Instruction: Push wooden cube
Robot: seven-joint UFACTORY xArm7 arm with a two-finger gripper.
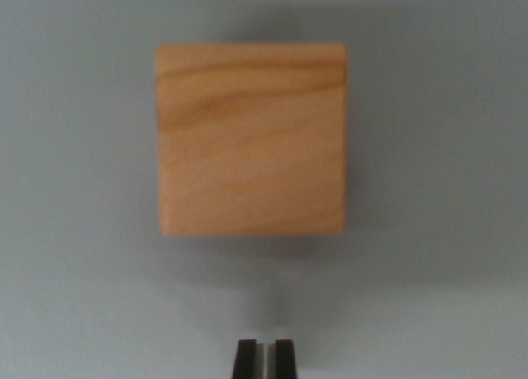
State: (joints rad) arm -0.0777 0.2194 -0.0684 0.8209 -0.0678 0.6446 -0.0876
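Here, the wrist view looks straight down on a light-brown wooden cube with darker grain bands (252, 138); it sits flat on the plain pale-grey desk (74, 230), in the middle of the frame and a little toward the top; soft shadow rims its upper and lower edges.

The black two-fingered gripper (265, 358) shows only at the bottom edge; jaws drawn narrow, a thin pale slit between the tips, nothing held; tips stand apart from the cube's near face, with bare desk between them.

Judged step: lined up behind the cube, contact not yet made.

Risks from here:
- Tips sit slightly toward the wrist view's right of the cube's centre line; an off-centre push would likely twist the cube rather than slide it straight; it could then slip off the tips sideways.
- Narrow tips give a small contact patch; any drift in heading would worsen that rotation.
- Height above the desk cannot be told from this view; too high and the tips may ride over or tip the cube; too low and they may drag on the desk.
- Picture is soft; exact gap uncertain.
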